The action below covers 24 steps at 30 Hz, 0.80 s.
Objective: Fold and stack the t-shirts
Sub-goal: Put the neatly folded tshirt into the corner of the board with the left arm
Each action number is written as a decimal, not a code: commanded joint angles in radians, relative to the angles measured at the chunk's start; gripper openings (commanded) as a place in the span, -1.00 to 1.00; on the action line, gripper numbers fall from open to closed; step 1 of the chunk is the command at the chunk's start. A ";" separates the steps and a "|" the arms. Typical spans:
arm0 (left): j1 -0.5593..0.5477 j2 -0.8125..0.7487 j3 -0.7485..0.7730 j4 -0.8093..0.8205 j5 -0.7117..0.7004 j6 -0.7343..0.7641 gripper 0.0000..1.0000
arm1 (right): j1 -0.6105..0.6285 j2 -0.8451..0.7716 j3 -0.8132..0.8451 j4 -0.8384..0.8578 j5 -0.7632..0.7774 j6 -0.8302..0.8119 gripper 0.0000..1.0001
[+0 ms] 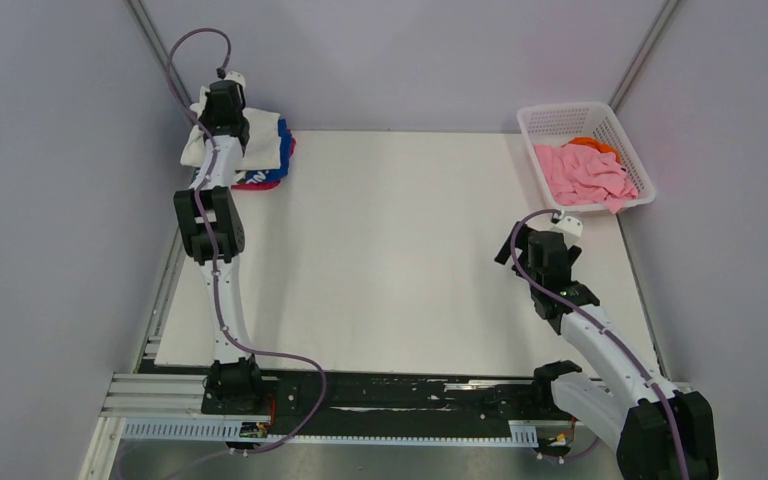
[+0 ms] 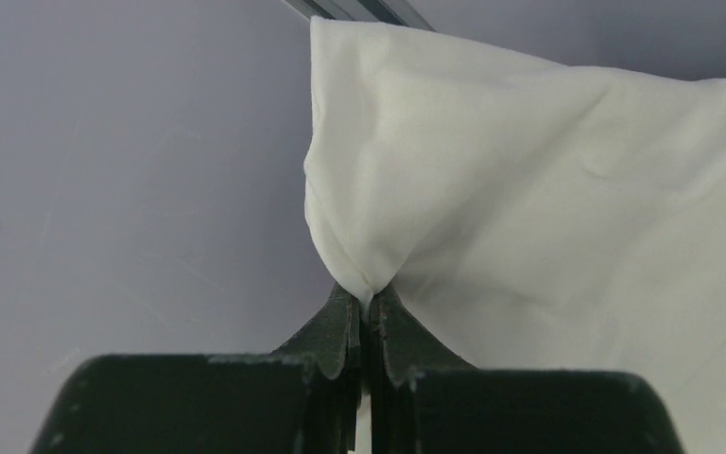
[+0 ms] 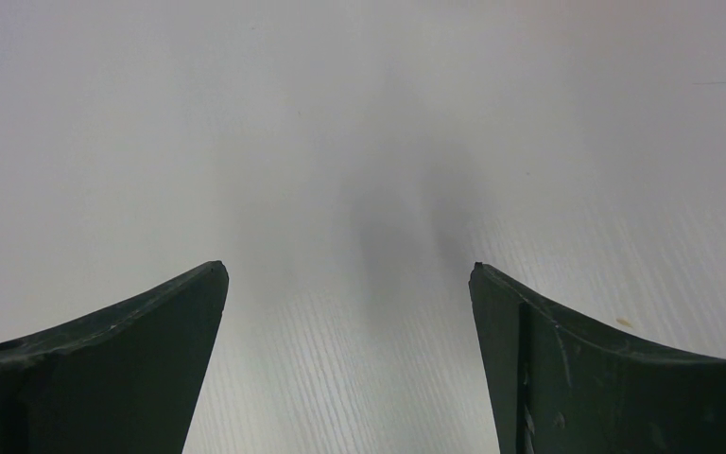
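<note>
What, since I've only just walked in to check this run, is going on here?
The left gripper is shut on a pinch of the white cloth t-shirt topping the folded pile at the far-left table corner, a royal-blue t-shirt beneath it. The right gripper hangs open over the white tabletop. A pink cloth t-shirt and an orange t-shirt lie crumpled in the white plastic lattice basket, far right.

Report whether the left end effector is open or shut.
Shut. In the left wrist view the left end effector pinches a peak of the white t-shirt with jaws closed.
</note>
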 commanded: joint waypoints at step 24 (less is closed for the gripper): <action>-0.004 -0.047 0.070 -0.113 0.156 -0.366 1.00 | -0.002 0.005 0.063 0.004 0.038 0.023 1.00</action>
